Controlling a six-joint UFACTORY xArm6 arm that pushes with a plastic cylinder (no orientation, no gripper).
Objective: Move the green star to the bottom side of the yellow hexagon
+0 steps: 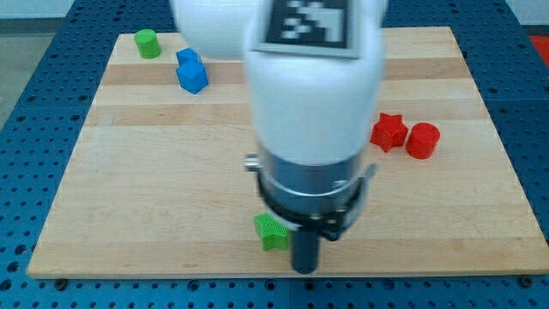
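The green star [271, 232] lies near the view's bottom edge of the wooden board [154, 172], partly hidden by my arm. My tip [305, 269] is down just to the right of the star and slightly below it, close to it or touching; I cannot tell which. The yellow hexagon and the other yellow block are hidden behind my arm's white body.
Two blue blocks [191, 71] lie touching at the upper left, with a green cylinder [147, 43] in the top left corner. A red star [389, 131] and a red cylinder [422, 140] sit together at the right.
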